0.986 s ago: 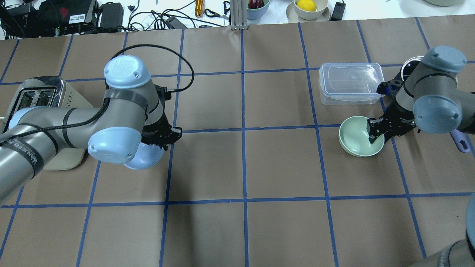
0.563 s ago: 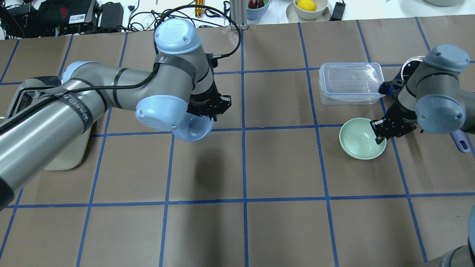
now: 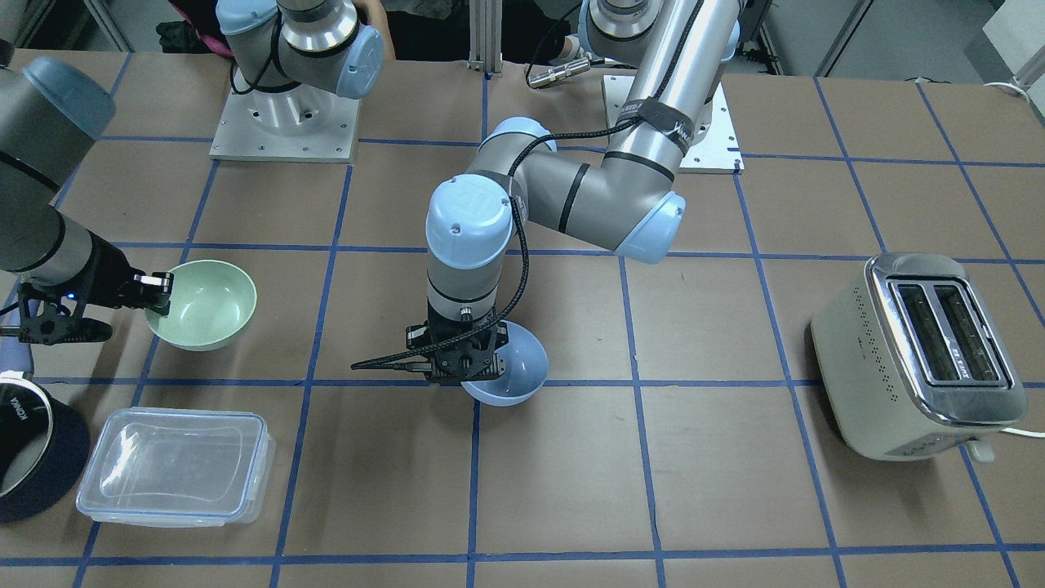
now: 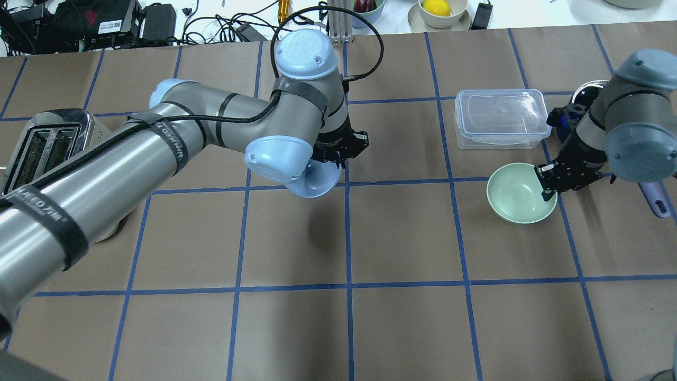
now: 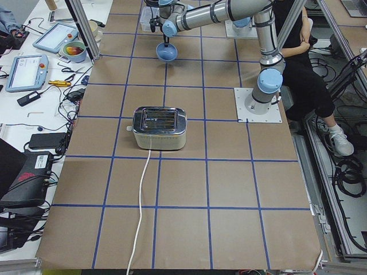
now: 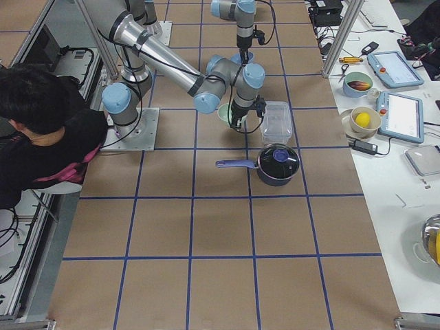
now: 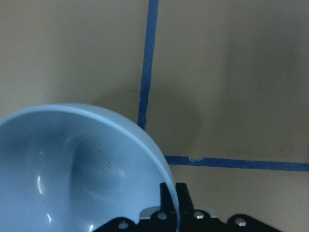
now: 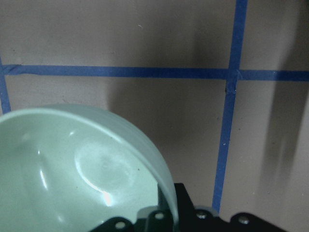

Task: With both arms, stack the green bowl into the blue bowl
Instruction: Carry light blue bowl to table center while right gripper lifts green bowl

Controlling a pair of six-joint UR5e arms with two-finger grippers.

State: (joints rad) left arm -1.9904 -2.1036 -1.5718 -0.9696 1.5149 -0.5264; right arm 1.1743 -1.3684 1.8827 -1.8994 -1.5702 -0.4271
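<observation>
My left gripper (image 4: 338, 154) is shut on the rim of the blue bowl (image 4: 317, 182) and holds it tilted above the middle of the table. It also shows in the front view (image 3: 457, 366), with the bowl (image 3: 513, 369) beside it. The left wrist view shows the blue bowl (image 7: 72, 169) pinched at its rim. My right gripper (image 4: 547, 186) is shut on the rim of the green bowl (image 4: 517, 193) at the right side, lifted clear of the table. The green bowl also shows in the front view (image 3: 206, 304) and the right wrist view (image 8: 72, 169).
A clear lidded container (image 4: 500, 119) lies just beyond the green bowl. A dark saucepan (image 3: 33, 445) with a purple handle (image 4: 656, 201) sits by the right arm. A toaster (image 4: 47, 138) stands at the far left. Brown paper with blue tape lines covers the table.
My left arm has carried the blue bowl from beside the toaster rightward and away, to the table's middle. My right gripper and the green bowl have shifted slightly right.
</observation>
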